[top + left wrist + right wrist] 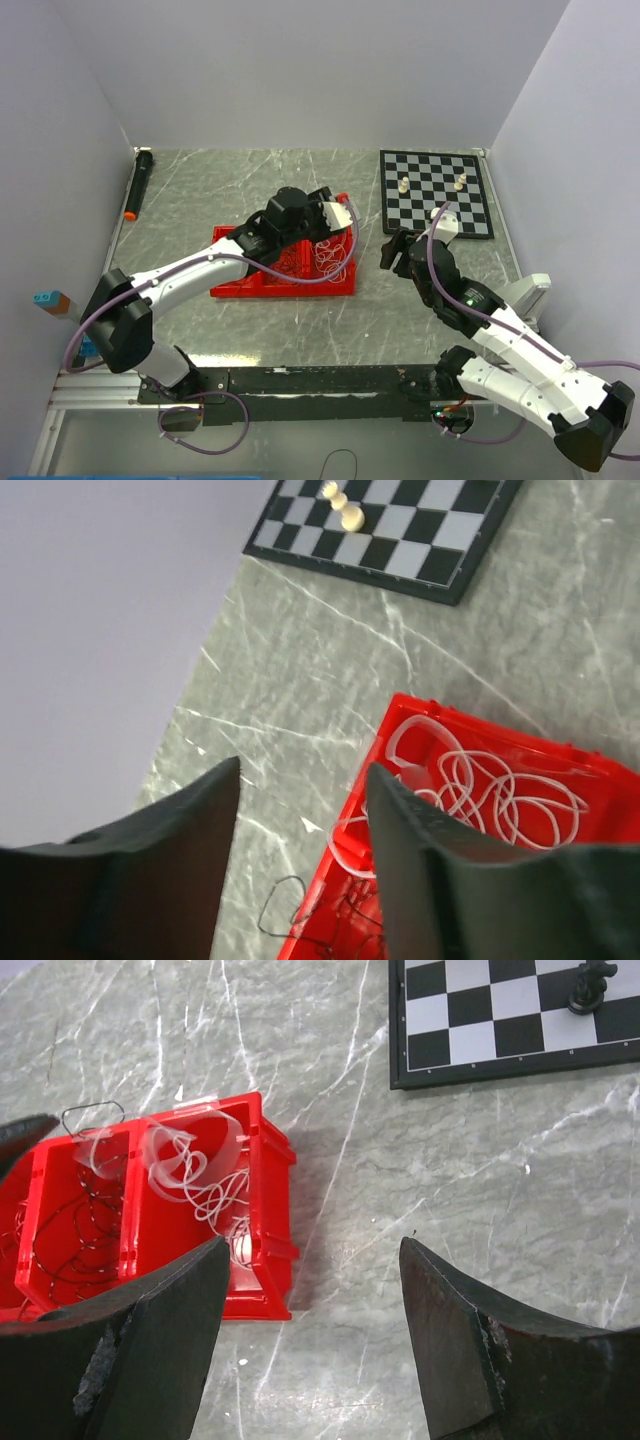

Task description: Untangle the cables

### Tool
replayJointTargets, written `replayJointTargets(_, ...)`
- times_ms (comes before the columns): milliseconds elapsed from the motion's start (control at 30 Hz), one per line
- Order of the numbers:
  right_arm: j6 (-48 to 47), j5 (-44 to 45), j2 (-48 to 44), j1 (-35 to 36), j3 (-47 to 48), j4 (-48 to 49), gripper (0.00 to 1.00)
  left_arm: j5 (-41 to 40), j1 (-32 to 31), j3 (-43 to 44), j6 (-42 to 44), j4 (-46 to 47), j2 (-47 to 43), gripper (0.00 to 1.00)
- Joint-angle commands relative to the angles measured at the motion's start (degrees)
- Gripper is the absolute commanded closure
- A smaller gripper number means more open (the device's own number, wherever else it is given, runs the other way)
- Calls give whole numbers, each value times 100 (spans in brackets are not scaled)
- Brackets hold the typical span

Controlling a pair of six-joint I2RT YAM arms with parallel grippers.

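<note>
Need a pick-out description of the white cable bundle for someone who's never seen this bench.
Seen from above, find the red tray in the middle of the table, left of the chessboard. The white cables lie looped in its compartment nearest the chessboard. The compartment beside it holds black cables, so colour alone sets them apart.

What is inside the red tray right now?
The compartment nearest the chessboard holds white cables; thin black cables lie in the next one. The left arm hides part of the red tray from above.
</note>
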Motion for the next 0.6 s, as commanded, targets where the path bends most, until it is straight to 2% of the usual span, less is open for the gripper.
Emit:
replayJointTargets(0, 8, 80, -6, -39, 133, -11, 25, 122, 26, 345, -201, -247, -168, 40)
replayJointTargets(67, 8, 80, 11, -48, 141, -20, 25, 174, 35, 512, -332, -353, -239, 32)
replayJointTargets(100, 17, 72, 29, -48, 167, -38, 25, 236, 44, 678, -437, -675, -248, 24)
replayJointTargets(133, 34, 63, 55, -48, 176, -55, 25, 297, 62, 880, -516, -870, -257, 10)
replayJointTargets(167, 52, 37, 81, -57, 185, -55, 25, 402, 71, 1064, -665, -1141, -239, 1)
replayJointTargets(200, 70, 19, 125, -48, 220, -64, 25, 499, 71, 1336, -710, -1492, -204, 3)
replayJointTargets(367, 88, -104, 266, -66, 352, -126, 22, 579, 237, 3031, -1482, -3021, 138, 3)
replayJointTargets(467, 0, -297, 389, -66, 466, -161, 14, 124, 325, 4331, -1800, -4627, 673, 3)
replayJointTargets(500, -44, -411, 433, -83, 510, -178, 5, 18, 369, 4823, -1818, -5103, 884, 3)
replayJointTargets(533, -79, -499, 485, -92, 580, -204, 0, 16, 483, 5193, -1914, -5543, 1008, 3)
replayJointTargets(567, -114, -604, 555, -101, 650, -239, 0, 103, 658, 5380, -2063, -5782, 1070, 3)
